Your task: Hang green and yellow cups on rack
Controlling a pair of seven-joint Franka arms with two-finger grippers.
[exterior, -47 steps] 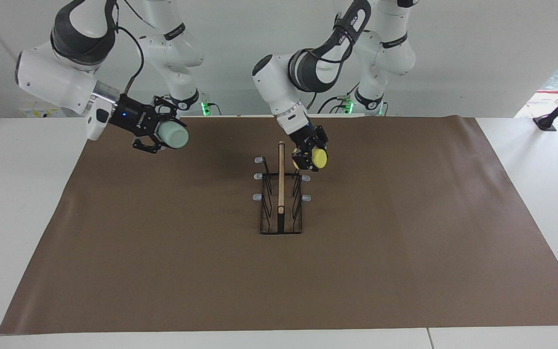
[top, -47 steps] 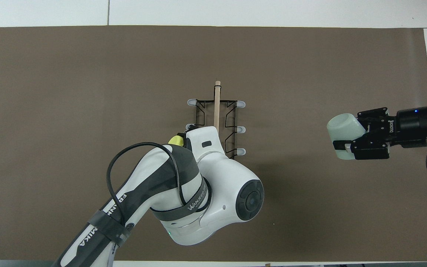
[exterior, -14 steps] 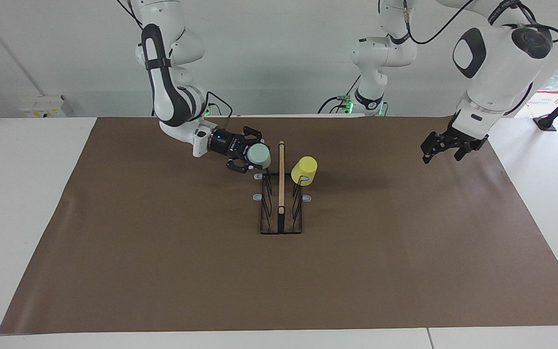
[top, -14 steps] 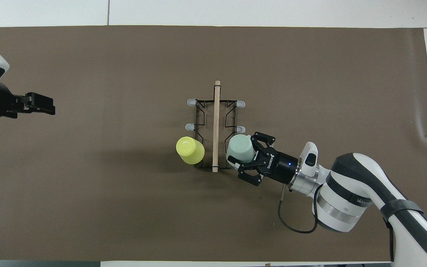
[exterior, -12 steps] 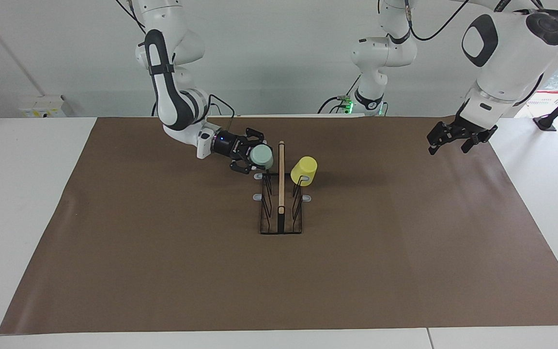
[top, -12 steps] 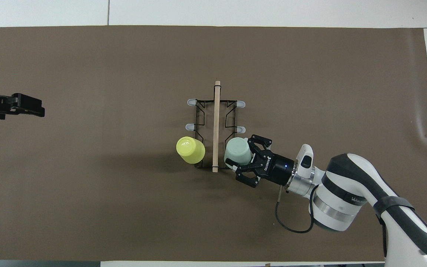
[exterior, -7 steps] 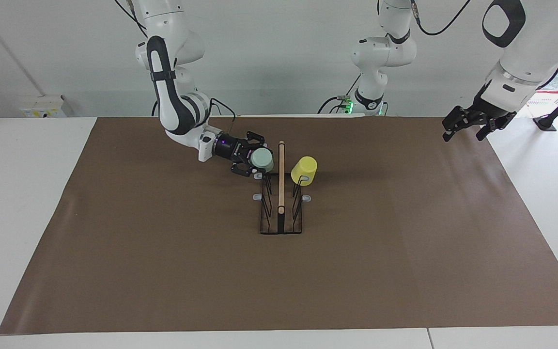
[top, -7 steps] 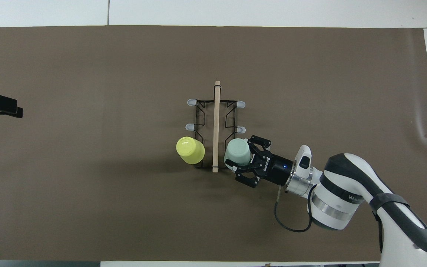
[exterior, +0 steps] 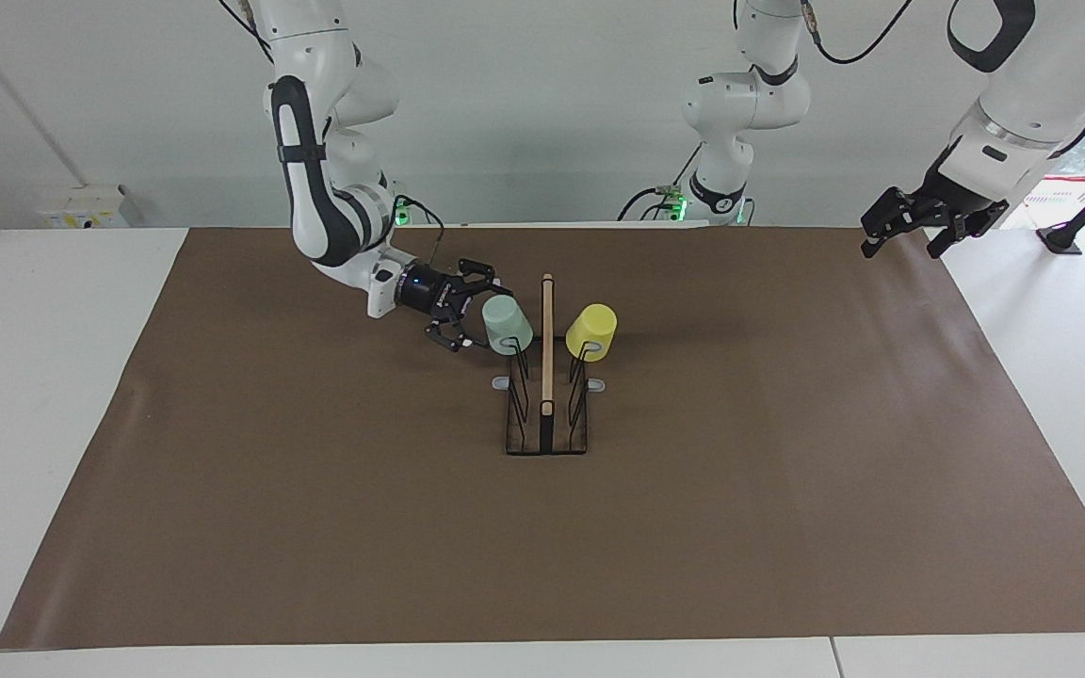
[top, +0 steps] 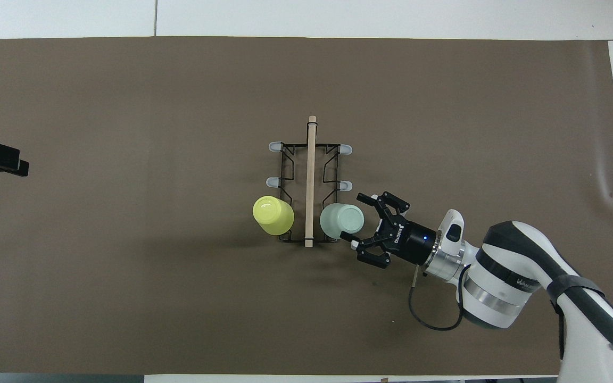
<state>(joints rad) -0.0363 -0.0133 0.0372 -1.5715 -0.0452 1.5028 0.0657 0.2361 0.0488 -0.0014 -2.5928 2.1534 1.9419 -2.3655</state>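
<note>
R gripper (exterior: 463, 318): fingers spread, just beside green cup, holding nothing.
Green cup (exterior: 507, 326): upside down on a rack prong, R-arm side.
Yellow cup (exterior: 591, 331): upside down on prong at L-arm side of centre bar.
Rack (exterior: 546, 428): mid-table on brown mat (exterior: 316, 527).
L gripper (exterior: 910, 223): fingers apart, empty, raised over mat edge at L-arm end.

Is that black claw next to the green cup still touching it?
Apart. In the overhead view the right claw stands open beside the green cup, brown mat showing between its palm and the cup, which hangs on the rack.
</note>
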